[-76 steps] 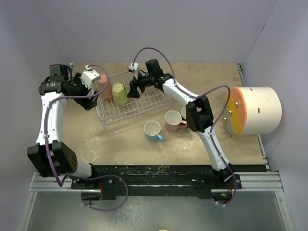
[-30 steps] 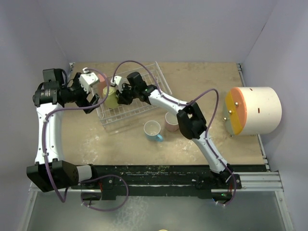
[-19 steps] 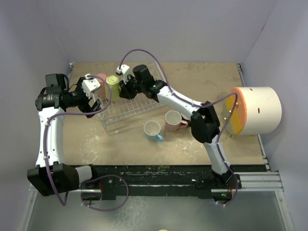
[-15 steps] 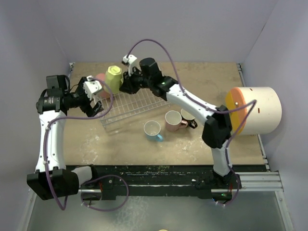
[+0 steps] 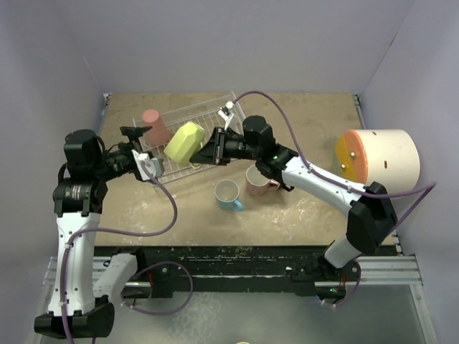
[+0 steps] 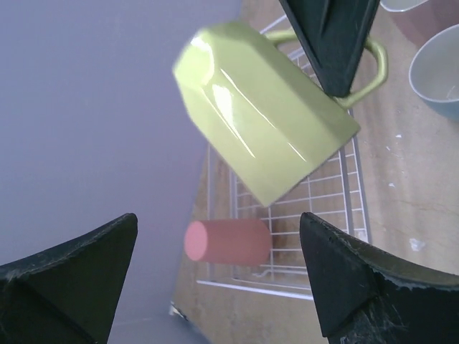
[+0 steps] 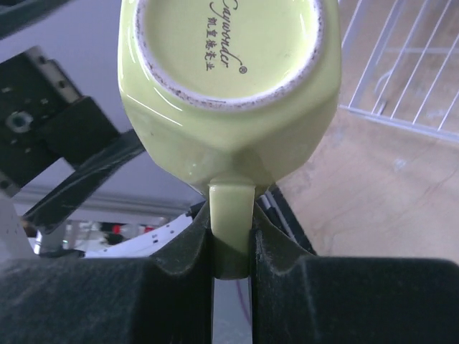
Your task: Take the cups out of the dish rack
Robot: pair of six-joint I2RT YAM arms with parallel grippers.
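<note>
Up over the dish rack point(image 5: 190, 111), the right tool point(image 7: 231, 240) is clamped on the handle of the yellow-green mug point(image 5: 185, 141), one finger on each side of it. The mug hangs in the air, tipped well over on a slant and clear of the wires. From the right wrist view you're looking straight at its pale base with the little printed maker's mark.

The left tool point(image 6: 219, 222) is just off the rack's left side with its fingers spread wide apart and nothing between them. It's aimed at the hanging mug, close to it but not touching.

Below that, the coral-red mug point(image 5: 153, 125) is in the rack's far left corner, looks like it's standing upside down on the wires.

Out on the bench point(image 5: 308, 122), just in front of the rack, the light blue mug point(image 5: 228, 193) stands upright with its mouth up. The light pink mug point(image 5: 257, 179) is right beside it, also upright and partly under the right arm. The big cream cylinder point(image 5: 384, 165) with the orange-yellow face sits way over at the right edge, well apart from all of it.
</note>
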